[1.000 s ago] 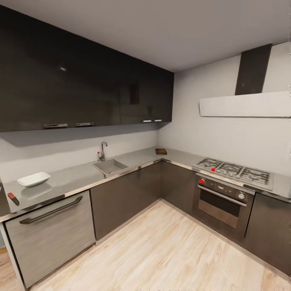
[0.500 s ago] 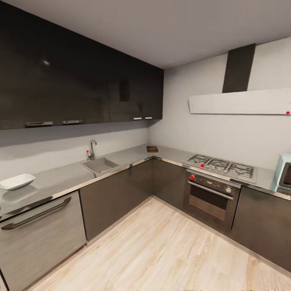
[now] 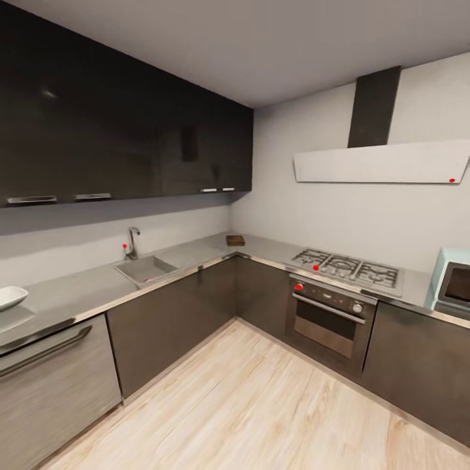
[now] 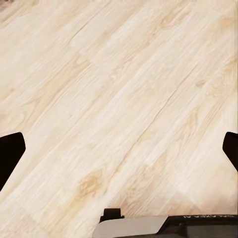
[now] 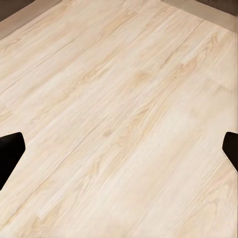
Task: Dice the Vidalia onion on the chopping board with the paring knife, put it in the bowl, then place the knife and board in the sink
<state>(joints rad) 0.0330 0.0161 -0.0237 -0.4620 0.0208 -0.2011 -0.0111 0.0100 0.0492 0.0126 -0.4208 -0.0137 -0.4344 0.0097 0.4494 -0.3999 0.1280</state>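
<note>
In the head view the grey countertop (image 3: 78,290) runs along two walls. The sink (image 3: 145,269) is set into it, with its curved tap (image 3: 133,241) behind. The Vidalia onion is hidden inside the basin from here. The white bowl (image 3: 10,297) is cut off by the left edge. The brown chopping board (image 3: 235,240) lies in the far corner. The paring knife is out of view. My left gripper (image 4: 119,153) and right gripper (image 5: 119,153) both hang open over the wooden floor, holding nothing.
A gas hob (image 3: 346,267) with an oven (image 3: 326,320) below sits on the right run. A teal appliance (image 3: 450,284) stands at the far right. Dark wall cabinets (image 3: 117,143) hang above the sink. Light wood floor (image 3: 261,405) spreads in front.
The camera has turned to the right, so the whole scene slid left. The knife left the picture, the bowl reached the left edge and the teal appliance came in.
</note>
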